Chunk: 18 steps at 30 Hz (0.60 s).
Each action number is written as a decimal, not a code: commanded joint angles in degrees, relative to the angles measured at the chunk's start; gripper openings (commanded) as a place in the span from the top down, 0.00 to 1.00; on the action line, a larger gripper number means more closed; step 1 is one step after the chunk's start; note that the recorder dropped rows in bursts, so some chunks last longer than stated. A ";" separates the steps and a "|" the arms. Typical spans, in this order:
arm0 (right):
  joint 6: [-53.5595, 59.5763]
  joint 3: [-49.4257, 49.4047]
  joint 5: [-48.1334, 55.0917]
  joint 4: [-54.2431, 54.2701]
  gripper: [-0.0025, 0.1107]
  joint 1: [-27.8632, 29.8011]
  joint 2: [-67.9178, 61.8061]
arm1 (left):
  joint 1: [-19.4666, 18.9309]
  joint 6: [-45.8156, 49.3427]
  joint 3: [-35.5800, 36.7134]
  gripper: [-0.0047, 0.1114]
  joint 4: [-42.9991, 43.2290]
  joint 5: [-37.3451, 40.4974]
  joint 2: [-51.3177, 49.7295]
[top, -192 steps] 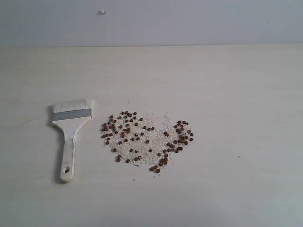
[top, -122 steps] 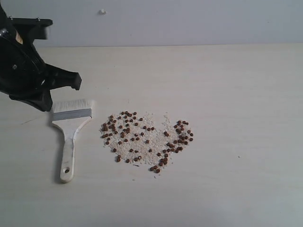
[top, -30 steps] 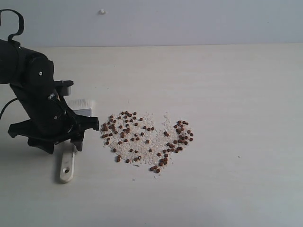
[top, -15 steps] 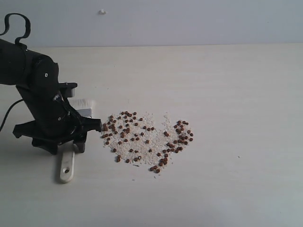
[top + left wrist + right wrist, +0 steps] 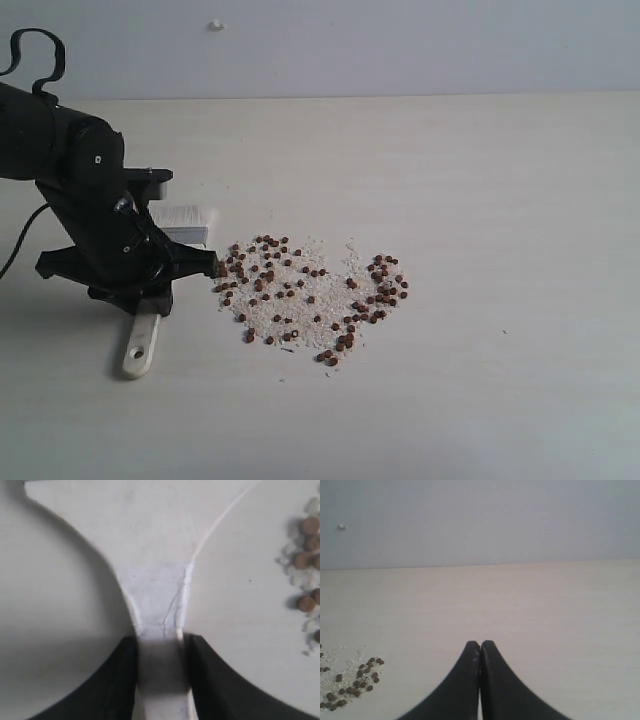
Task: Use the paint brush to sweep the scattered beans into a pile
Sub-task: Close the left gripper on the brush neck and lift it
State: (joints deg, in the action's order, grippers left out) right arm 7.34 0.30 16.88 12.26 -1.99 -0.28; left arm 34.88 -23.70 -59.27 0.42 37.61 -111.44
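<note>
The paint brush [image 5: 138, 348] lies flat on the pale table, left of the beans. Its whitish bristles [image 5: 186, 214] point to the far side. My left gripper [image 5: 150, 298] is down over the brush's neck, and in the left wrist view its black fingers [image 5: 116, 680] press both sides of the pale handle [image 5: 156, 595]. The beans [image 5: 300, 290] lie spread in a wide loose patch with pale crumbs; no compact pile shows. A few beans [image 5: 306, 545] sit beside the brush head. My right gripper [image 5: 480, 644] is shut on nothing, above bare table, with beans [image 5: 355, 680] off to one side.
The table's far edge meets a grey wall [image 5: 400, 50] with a small white speck [image 5: 217, 24] on it. A black cable [image 5: 32, 50] loops above the left arm. Bare tabletop [image 5: 520, 300] stretches right of the beans.
The left gripper's jaws have closed onto the brush handle. The brush head has shifted a little to the right, toward the beans. The beans have not moved.
</note>
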 commanded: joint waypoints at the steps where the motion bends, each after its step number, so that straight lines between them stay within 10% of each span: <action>1: 0.02 -0.30 -0.32 -0.18 0.98 0.00 0.28 | -0.42 2.57 0.43 0.96 0.44 -2.00 -1.25; 18: 0.02 -0.30 -0.32 -0.18 0.98 0.00 0.28 | -1.38 10.93 -9.41 0.96 0.57 5.39 -1.25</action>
State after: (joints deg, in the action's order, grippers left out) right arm 7.34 0.30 16.88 12.26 -1.99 -0.28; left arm 33.74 -14.26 -67.33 0.88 42.33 -112.90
